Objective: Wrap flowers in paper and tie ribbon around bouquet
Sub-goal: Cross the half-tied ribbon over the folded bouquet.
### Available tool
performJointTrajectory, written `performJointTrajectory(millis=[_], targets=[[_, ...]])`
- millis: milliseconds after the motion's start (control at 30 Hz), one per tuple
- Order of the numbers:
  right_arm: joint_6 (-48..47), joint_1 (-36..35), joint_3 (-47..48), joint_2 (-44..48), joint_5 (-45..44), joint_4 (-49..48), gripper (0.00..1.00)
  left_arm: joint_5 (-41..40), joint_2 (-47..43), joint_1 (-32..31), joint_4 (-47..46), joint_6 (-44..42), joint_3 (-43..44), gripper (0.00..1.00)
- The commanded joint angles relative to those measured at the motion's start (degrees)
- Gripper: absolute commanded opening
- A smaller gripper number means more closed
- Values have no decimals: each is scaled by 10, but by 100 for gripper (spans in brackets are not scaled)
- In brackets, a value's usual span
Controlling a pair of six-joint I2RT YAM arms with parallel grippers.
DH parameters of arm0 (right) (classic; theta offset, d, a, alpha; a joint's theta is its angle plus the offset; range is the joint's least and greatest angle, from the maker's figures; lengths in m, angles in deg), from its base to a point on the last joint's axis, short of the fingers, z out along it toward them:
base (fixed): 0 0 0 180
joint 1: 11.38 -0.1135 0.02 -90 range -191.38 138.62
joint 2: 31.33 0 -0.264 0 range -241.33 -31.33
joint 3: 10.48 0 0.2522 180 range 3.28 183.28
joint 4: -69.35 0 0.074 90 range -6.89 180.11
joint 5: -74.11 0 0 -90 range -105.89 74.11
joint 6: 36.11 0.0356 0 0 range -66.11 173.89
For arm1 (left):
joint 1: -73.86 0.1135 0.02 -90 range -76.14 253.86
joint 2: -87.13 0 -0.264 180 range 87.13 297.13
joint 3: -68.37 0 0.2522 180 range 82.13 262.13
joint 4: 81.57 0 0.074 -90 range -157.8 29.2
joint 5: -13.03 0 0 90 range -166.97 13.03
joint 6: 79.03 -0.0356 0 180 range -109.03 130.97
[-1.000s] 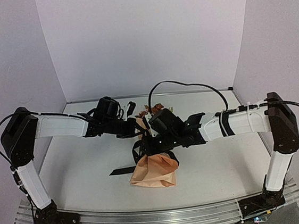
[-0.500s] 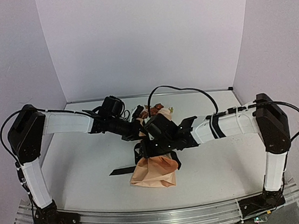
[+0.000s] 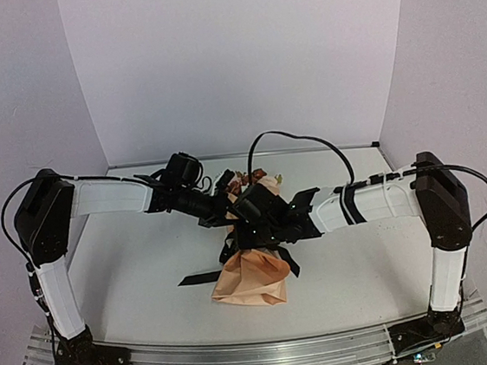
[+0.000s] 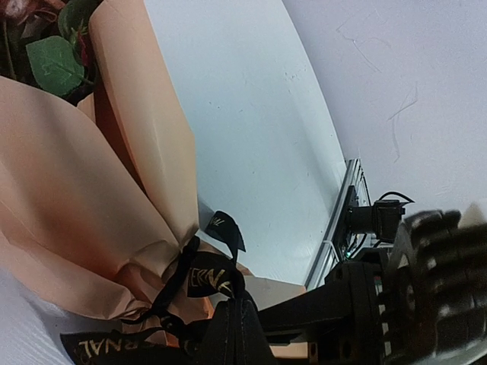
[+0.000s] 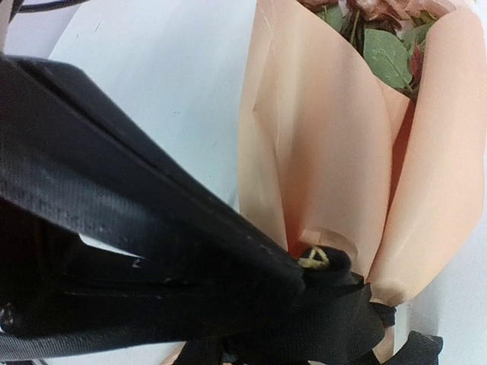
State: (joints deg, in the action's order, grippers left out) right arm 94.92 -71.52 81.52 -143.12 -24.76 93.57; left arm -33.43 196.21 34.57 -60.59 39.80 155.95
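The bouquet lies mid-table, its tan-peach paper [image 3: 256, 282] wrapped as a cone around the flowers [image 3: 248, 180], whose pink-brown blooms and green leaves [image 5: 384, 49] show at the far end. A black ribbon [image 4: 204, 278] with gold lettering cinches the paper [image 4: 91, 198] at its waist, and one tail [image 3: 200, 279] trails left over the table. My left gripper [image 4: 237, 306] is shut on a ribbon end beside the knot. My right gripper [image 5: 300, 285] has its jaws closed together on the bunched ribbon [image 5: 344, 319] at the same waist. Both grippers [image 3: 234, 221] meet over the cone's waist and hide it from above.
The white table [image 3: 130, 264] is walled by pale panels at the back and sides. An aluminium rail [image 3: 262, 355] with the arm bases runs along the near edge. A black cable [image 3: 296, 140] arcs over the right arm.
My right arm has reached further left to the bouquet's waist and its jaws have narrowed onto the ribbon. The left gripper edged right, still shut.
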Motion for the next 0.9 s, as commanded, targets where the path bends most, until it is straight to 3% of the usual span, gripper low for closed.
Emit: performJointTrajectory(millis=[0, 100, 333, 867], targets=[[-1, 5, 0, 13, -30, 5, 7, -4, 4, 10, 5, 4, 22, 0], [-4, 10, -16, 27, -29, 5, 1, -23, 2, 14, 11, 4, 19, 0], [-26, 18, -40, 46, -10, -5, 1, -68, 8, 25, 31, -4, 16, 0], [-56, 49, -113, 85, 24, -43, 8, -138, -1, 33, 11, -5, -30, 0]])
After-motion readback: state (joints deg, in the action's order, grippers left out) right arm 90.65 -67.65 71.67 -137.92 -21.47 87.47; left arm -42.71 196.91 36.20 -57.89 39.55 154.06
